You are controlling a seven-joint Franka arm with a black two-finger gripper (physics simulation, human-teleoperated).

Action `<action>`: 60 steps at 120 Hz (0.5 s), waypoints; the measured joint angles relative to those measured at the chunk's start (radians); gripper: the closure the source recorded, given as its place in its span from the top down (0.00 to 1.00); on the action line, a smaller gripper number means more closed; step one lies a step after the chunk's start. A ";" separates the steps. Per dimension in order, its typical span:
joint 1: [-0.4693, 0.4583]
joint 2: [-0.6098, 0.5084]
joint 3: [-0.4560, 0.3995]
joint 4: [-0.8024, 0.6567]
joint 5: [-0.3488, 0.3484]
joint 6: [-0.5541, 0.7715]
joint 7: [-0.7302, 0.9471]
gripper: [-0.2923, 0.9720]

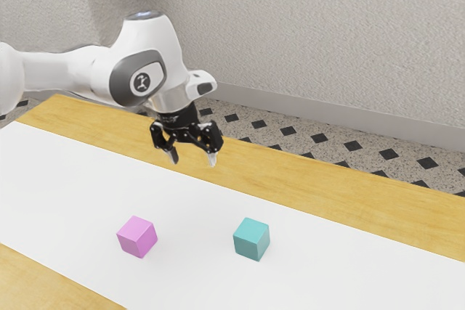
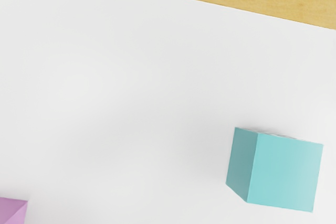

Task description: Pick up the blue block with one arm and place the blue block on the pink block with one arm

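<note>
Our arm [image 1: 138,56] wore a smooth white shell with a plastic-like gloss, and our gripper [image 1: 193,159] looked matt black with paler fingertips. The table [image 1: 327,179] showed warm wood grain with a soft sheen, while the white sheet [image 1: 73,186] on it looked flat and matt. We saw the blue block [image 1: 251,239] and pink block [image 1: 136,236] as smooth, matt solids. The wall [image 1: 327,27] looked rough-textured.

Two blocks lie on the table [image 1: 327,179]: one blue block [image 1: 251,239] and one pink block [image 1: 136,236]. There is one robot arm [image 1: 87,74], and it carries one gripper [image 1: 193,159] with two fingers [image 1: 211,156]. The one wooden table has one white sheet [image 1: 73,186] across it.
</note>
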 joint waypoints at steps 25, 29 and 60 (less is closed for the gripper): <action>-0.090 0.069 0.005 0.005 -0.018 0.092 -0.060 0.77; -0.109 0.084 0.007 0.005 -0.022 0.104 -0.068 0.77; -0.150 0.187 0.011 0.002 -0.066 0.197 -0.126 0.77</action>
